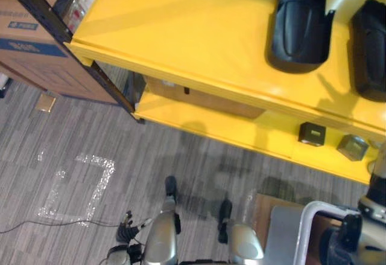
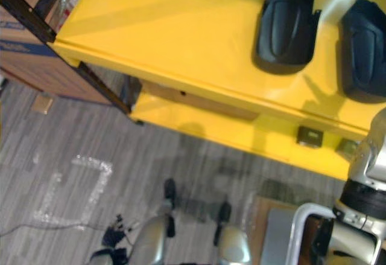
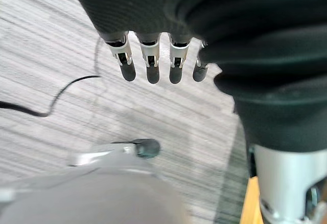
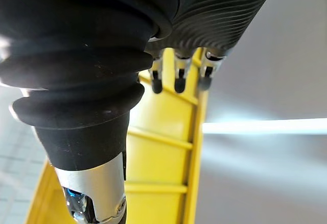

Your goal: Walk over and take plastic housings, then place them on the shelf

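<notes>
Plastic housings [image 1: 300, 26]: 2 on shelf [image 1: 181, 29], long axes pointing away. Right hand [image 4: 178, 76] nearer, left hand [image 3: 150, 63] low; both straight-fingered, empty.

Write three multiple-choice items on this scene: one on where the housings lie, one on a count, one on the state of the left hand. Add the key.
1. Where do the black housings lie?
A. inside a drawer
B. on the yellow shelf's top board
C. on a table

2. How many small boxes sit on the lower board?
A. two
B. four
C. none

3. What is the left hand doing?
A. gripping a housing
B. hanging open, holding nothing
C. pinching a cloth

Key:
1 B: both lie side by side on the top board.
2 A: two small boxes stand near each other on the lower board.
3 B: its straight fingers hang over the carpet with nothing in them.
</notes>
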